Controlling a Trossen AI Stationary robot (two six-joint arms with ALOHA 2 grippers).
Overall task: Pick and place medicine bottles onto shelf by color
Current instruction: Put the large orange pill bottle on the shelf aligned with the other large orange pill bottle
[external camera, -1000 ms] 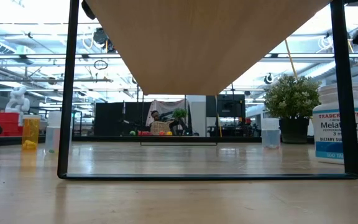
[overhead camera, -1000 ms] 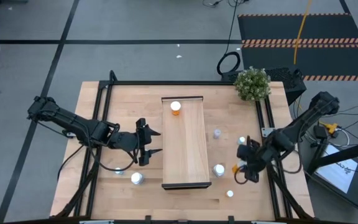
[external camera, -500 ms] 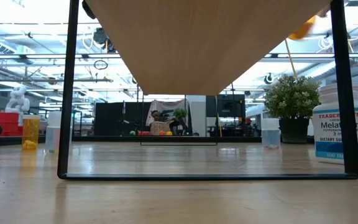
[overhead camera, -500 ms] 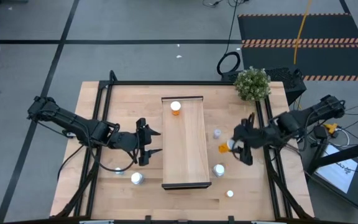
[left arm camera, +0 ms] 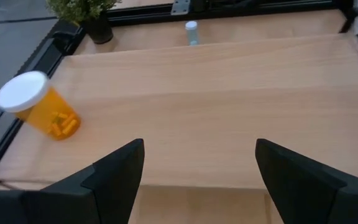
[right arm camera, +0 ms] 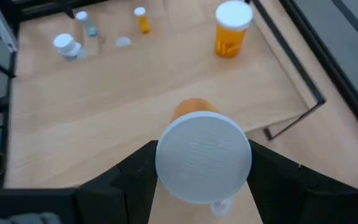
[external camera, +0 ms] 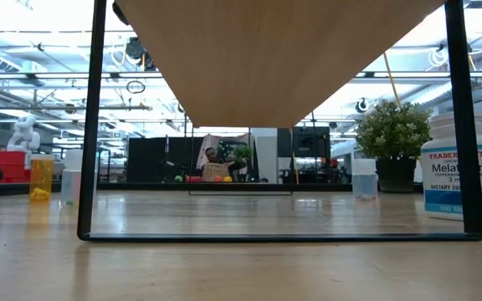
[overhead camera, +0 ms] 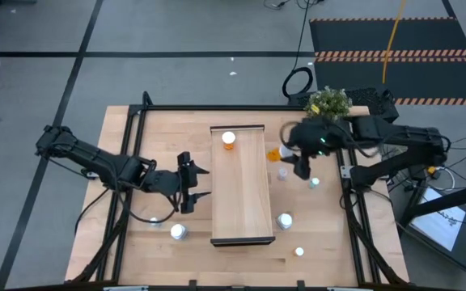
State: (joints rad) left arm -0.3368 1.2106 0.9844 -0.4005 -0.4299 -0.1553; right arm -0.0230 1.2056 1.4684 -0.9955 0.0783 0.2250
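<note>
The light-wood shelf (overhead camera: 239,194) stands mid-table, seen from below in the low view (external camera: 283,58). One orange bottle with a white cap (overhead camera: 229,140) (left arm camera: 37,107) stands upright at the shelf's far end. My right gripper (overhead camera: 288,158) (right arm camera: 204,180) hangs by the shelf's far right edge, shut on a second orange bottle (overhead camera: 274,153) (right arm camera: 202,152). My left gripper (overhead camera: 194,184) (left arm camera: 197,165) waits open beside the shelf's left edge, with nothing between its fingers. My right gripper pinches the orange bottle between its two fingers at the white-cap end (right arm camera: 166,163). The cap faces back toward the wrist and the orange body (right arm camera: 190,109) points away along the fingers. The fingers slant down from the table's right side. The bottle is lifted clear.
On the table right of the shelf stand a blue-grey bottle (overhead camera: 282,174), a small bottle (overhead camera: 314,183), a large white bottle (overhead camera: 285,220) (external camera: 463,180) and a tiny one (overhead camera: 299,252). A white bottle (overhead camera: 178,232) stands left of the shelf. A potted plant (overhead camera: 328,103) sits at the far right.
My right gripper has swung from the table's near right part toward the far edge and left to the shelf, rising and turning as it went. It kept hold of the orange bottle, which is now high above the table.
</note>
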